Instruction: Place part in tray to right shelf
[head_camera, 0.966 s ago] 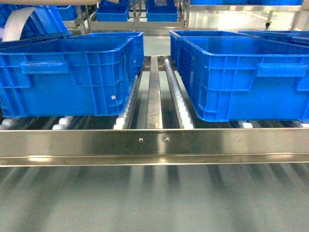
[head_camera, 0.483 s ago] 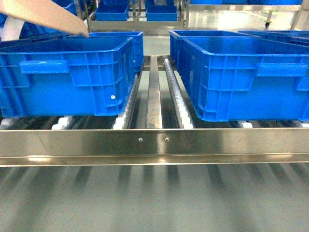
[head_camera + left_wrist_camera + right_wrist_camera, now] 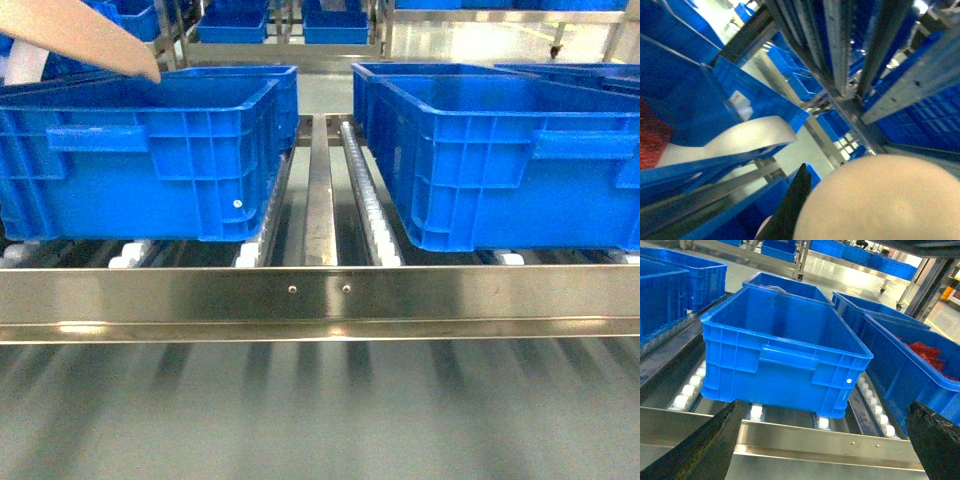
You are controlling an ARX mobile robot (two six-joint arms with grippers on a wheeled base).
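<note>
1. Reaching in from the upper left of the head view, the beige part hangs over the left blue crate.
2. Left gripper: mostly hidden by the beige part, so I cannot tell its state.
3. Right gripper: fingers wide apart, empty, low in its frame before a crate on the right shelf.
4. Red parts are visible in the crate at the right of the right wrist view.
5. Next, probably: carry the beige part down and away from the left crate.

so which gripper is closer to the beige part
Left. The left gripper has a finger right beside the beige part, which fills much of its wrist view. The right gripper hangs open before the steel rail, with no beige part in view.
</note>
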